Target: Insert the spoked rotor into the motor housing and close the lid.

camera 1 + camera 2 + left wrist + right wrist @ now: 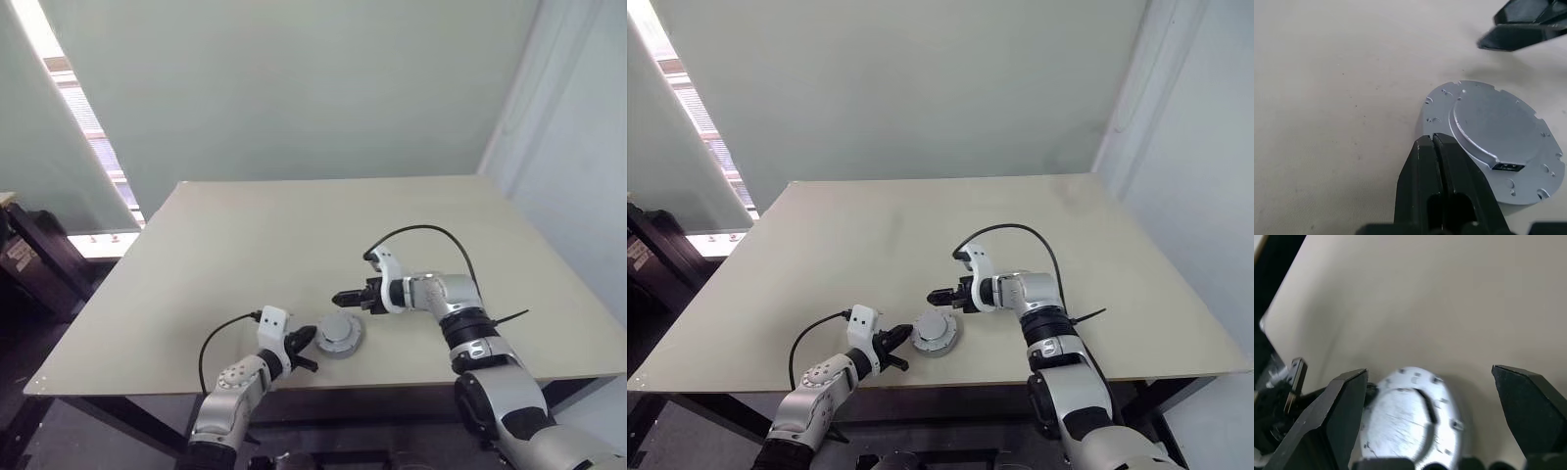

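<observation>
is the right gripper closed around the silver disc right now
No: the right gripper stands wide open above the silver disc, its two black fingers clear of it on either side.

The lid (1496, 142) sits closed, hiding whatever lies inside. In the right wrist view its near edge is cut off. Right tool (1432, 396) fingertips lie within the frame.

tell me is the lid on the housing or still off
On: the lid lies flat atop the round body on the table, no windings or rotor showing.
</observation>
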